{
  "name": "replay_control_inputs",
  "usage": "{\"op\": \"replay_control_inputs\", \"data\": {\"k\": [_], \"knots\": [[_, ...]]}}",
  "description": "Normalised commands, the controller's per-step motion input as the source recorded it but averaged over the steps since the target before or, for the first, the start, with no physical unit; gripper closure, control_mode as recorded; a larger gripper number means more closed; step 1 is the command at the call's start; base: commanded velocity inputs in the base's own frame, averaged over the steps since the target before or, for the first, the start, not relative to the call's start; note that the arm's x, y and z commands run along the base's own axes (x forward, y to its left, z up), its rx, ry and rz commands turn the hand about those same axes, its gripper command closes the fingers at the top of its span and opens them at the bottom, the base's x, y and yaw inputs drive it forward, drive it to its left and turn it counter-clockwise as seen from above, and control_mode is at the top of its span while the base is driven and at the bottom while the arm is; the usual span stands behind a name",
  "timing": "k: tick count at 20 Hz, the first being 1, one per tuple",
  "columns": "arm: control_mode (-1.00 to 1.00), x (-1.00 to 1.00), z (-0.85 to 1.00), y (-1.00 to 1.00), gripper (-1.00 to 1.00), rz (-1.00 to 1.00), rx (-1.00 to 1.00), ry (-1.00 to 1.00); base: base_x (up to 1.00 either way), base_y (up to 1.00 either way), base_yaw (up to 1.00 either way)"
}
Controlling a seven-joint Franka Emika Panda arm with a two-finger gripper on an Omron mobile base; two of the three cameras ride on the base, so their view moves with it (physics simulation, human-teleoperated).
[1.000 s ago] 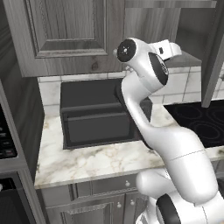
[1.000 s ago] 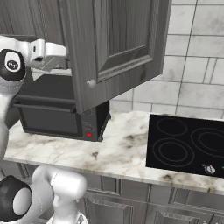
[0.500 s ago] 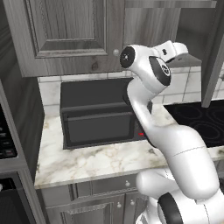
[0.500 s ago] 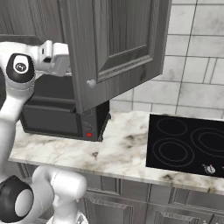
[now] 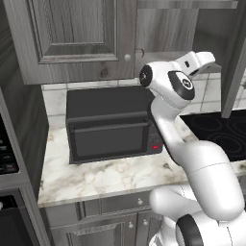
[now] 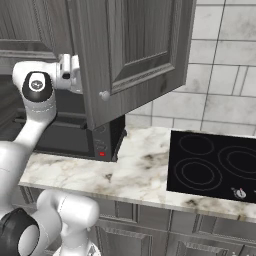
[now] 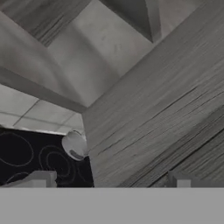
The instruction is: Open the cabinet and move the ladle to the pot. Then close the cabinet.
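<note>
The cabinet (image 6: pixel 127 55) hangs above the microwave (image 5: pixel 111 126), and its right door (image 6: pixel 135 50) stands swung open, its lower corner reaching out over the bench (image 6: pixel 135 172) in front of the microwave's right end. A small round silver knob (image 6: pixel 104 95) sits near the free lower corner of that door. The left door (image 5: pixel 77 33) is closed above the microwave, its own knob (image 5: pixel 127 57) near its lower right corner.

The tool (image 5: pixel 204 60) is raised to the level of the cabinet's underside, to the right of the microwave's top and close beside the open door. In the hand view its two finger tips (image 7: pixel 41 179) stand wide apart at the bottom edge with nothing between them, so the tool is fully spread and holds nothing. That view looks along the grey wood grain of the open door (image 7: pixel 162 113), with the knob (image 7: pixel 75 145) just beside its edge and the black stovetop (image 7: pixel 30 157) below.

The microwave rests on the marble bench against the tiled wall (image 6: pixel 225 75). The black glass stovetop (image 6: pixel 212 165) is set into the bench to the right of the microwave, well apart from it, burner rings faintly marked. Grey drawer fronts (image 5: pixel 115 204) run under the bench below the microwave
</note>
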Motion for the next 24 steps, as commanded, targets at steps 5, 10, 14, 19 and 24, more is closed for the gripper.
{"op": "replay_control_inputs", "data": {"k": [5,10,14,19,24], "knots": [[-1.00,-0.17,0.00,-0.36,-1.00,-0.13,-0.10,0.01,0.00,0.00,0.00],[-1.00,-0.27,0.00,-0.27,-1.00,-0.14,-0.11,0.02,0.00,0.00,0.00],[-1.00,-0.33,0.00,-0.23,-1.00,-0.17,-0.10,0.03,0.00,0.00,0.00],[-1.00,-0.26,0.00,-0.16,-1.00,-0.18,-0.10,0.04,0.00,0.00,0.00],[-1.00,-0.26,0.00,-0.20,-1.00,-0.17,-0.09,0.04,0.00,0.00,0.00]]}}
